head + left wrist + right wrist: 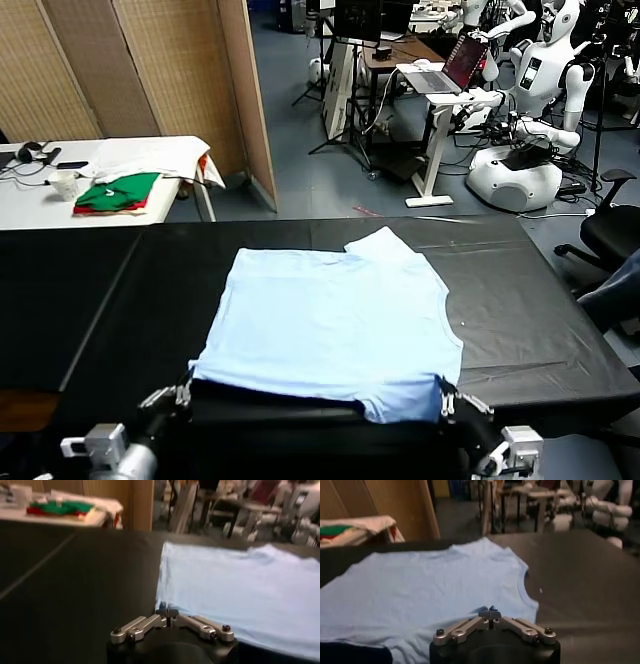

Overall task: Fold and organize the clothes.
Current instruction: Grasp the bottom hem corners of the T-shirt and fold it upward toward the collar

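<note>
One pale blue T-shirt point(330, 330) of thin, soft cloth lies spread on the matte black bench point(520, 300), its surface mostly smooth with shallow ripples. Its near edge is lifted off the bench at both corners, so the hem sags between them in a soft curve with dark shadow beneath. A sleeve point(380, 243) pokes out as a small angled flap at the far edge; the scooped neckline shows on the robot's right side. No lettering on the fabric can be made out.

The left claw point(185, 392) is clenched on the shirt's near left corner, and the right claw point(447, 400) is clenched on the near right corner; in each wrist view the metal linkage bars meet at a pinch point with blue cloth bunched in it. The fingertips themselves are in view in front of the cloth.

Farther off, green and red folded garments point(118, 192) sit on a white table point(40, 205).
</note>
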`<state>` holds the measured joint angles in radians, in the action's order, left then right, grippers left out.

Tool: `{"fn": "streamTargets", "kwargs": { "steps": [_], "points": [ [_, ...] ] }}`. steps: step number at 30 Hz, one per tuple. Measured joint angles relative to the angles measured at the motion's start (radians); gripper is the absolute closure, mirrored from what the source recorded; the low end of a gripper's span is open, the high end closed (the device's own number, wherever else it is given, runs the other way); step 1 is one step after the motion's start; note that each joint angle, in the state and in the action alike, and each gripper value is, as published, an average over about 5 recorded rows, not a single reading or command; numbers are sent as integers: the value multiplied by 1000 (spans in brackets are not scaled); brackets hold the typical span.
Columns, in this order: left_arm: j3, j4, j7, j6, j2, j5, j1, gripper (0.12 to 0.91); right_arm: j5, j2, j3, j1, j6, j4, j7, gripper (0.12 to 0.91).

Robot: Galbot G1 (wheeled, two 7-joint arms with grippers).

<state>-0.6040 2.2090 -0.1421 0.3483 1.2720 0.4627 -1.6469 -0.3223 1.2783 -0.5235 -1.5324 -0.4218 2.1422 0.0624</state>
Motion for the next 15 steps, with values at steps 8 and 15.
{"fn": "streamTargets", "kwargs": {
  "steps": [8, 15],
  "points": [
    [36, -124, 4, -19, -8, -23, 142, 884, 2, -71, 71, 155, 15, -119, 13, 885],
    [45, -193, 9, -24, -20, -38, 187, 884, 29, -99, 121, 236, 41, -201, 4, 885]
  ]
}}
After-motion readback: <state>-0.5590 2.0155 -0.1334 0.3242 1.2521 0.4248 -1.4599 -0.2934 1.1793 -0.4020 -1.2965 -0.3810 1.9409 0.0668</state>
